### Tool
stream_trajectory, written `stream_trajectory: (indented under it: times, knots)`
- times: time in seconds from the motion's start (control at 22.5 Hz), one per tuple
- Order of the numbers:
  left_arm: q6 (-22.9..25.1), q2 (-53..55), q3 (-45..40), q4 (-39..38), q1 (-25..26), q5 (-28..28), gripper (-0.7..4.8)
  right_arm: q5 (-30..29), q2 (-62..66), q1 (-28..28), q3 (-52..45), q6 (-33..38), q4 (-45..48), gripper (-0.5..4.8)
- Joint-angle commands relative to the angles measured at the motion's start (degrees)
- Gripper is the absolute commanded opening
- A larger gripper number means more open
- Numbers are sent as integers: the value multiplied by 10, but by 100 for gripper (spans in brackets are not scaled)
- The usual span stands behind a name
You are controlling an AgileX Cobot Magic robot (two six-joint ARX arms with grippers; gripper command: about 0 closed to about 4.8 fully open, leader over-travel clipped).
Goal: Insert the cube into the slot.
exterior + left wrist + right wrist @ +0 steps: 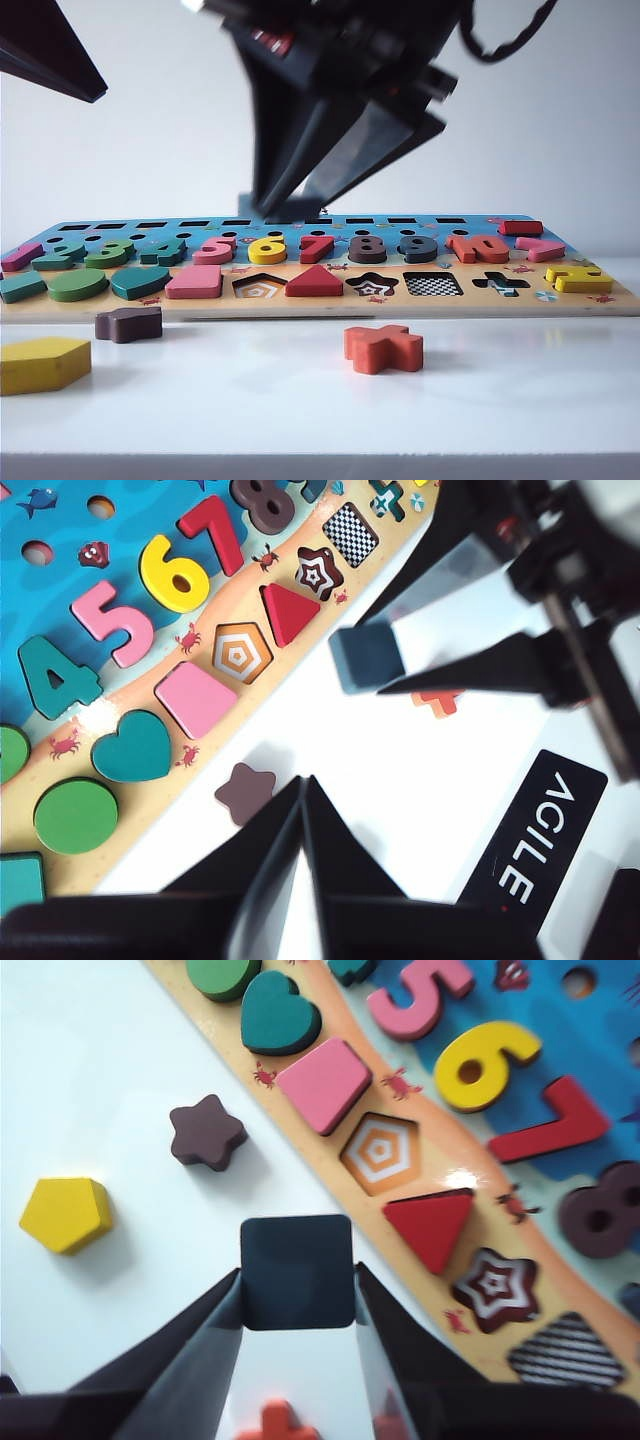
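Nearest on the white bench (300,420): a yellow pentagon block (42,363), a brown star block (129,323) and an orange cross piece (384,348), all loose and well apart. Behind them, the puzzle board (320,305), with the checkered square slot (433,284) vacant between the star recess (372,285) and the cross recess (500,284). Above the bench, short of the board's front edge, the right tool (297,1278) pinching the navy cube (297,1270) by two opposite sides, jaws partway closed and snug on it, cube clear of the surface. Left tool (303,825) hanging over the bench near the star block, fingertips pressed together, nothing between them. Likely trouble ahead: a cube carried in skewed to the square recess, catching a corner on the rim and tilting instead of dropping flat; a slim grip on smooth sides slipping in transit; a drift toward the neighbouring star recess.
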Motion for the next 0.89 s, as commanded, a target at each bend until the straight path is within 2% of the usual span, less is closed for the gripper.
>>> stream_trajectory:
  times: [0.04,0.27,0.44,0.53,0.67,0.89]
  knots:
    - [2,0,2,11,0,5,17,2,-34,-15,2,-85,-54,125]
    - [2,0,2,12,0,5,17,4,-71,-45,2,-230,-124,125]
    - [2,1,2,12,0,5,17,38,-76,-73,2,-450,-128,124]
    - [2,1,2,12,0,5,17,48,-75,-90,2,-509,-123,122]
    - [2,1,2,12,0,5,17,47,-73,-118,2,-532,-113,109]
    - [2,1,2,12,0,5,17,33,-56,-125,1,-532,-112,89]
